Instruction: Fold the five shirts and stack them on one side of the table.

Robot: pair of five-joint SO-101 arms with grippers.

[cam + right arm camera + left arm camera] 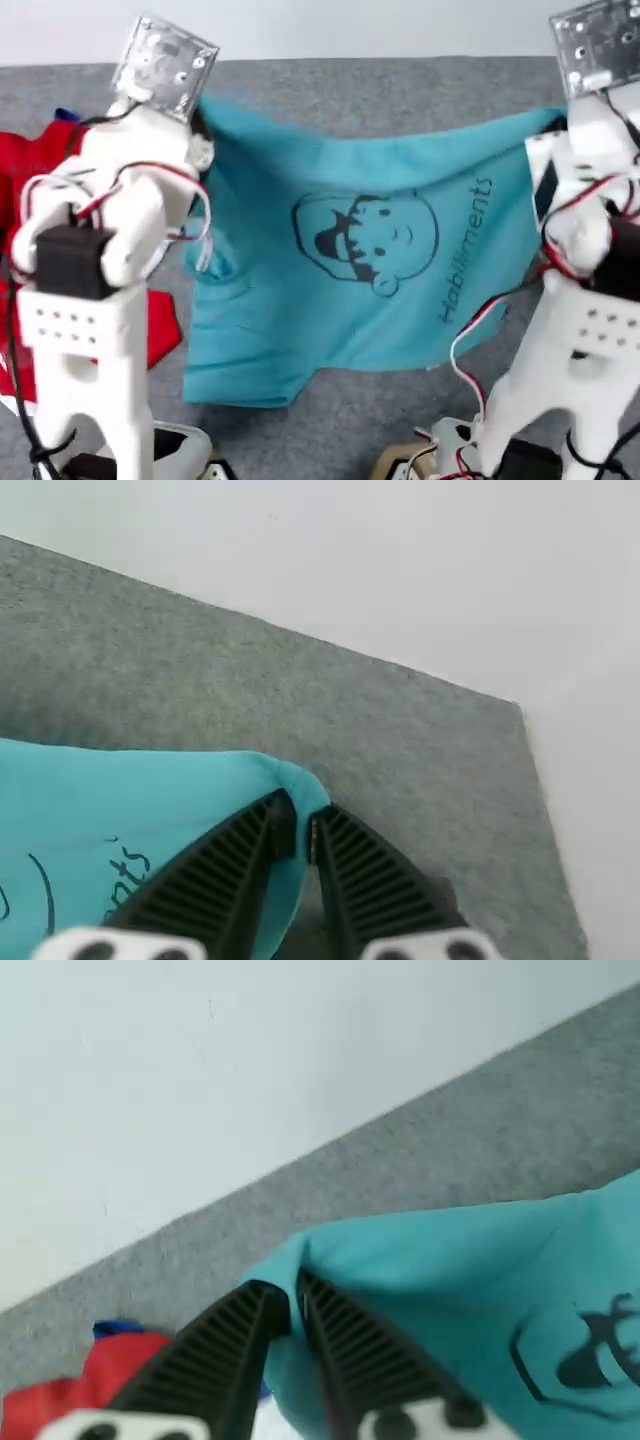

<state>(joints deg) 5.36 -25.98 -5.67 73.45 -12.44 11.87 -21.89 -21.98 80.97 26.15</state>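
A teal shirt (pixel 370 270) with a cartoon face print hangs stretched between the two arms above the grey table (pixel 400 90), its lower part draping toward the front. My left gripper (pixel 296 1300) is shut on one upper corner of the teal shirt (pixel 470 1260). At the other upper corner of the teal shirt (pixel 120 800), my right gripper (pixel 299 825) is likewise shut on the cloth. In the high view the left arm (pixel 120 220) stands at the left and the right arm (pixel 590 240) at the right.
A red shirt (pixel 30 170) lies on the table at the left behind the left arm, with a bit of blue cloth (pixel 66 115) at its far edge; the red shirt (pixel 80 1385) also shows beside the left fingers. A pale wall (pixel 400 560) borders the table's far edge.
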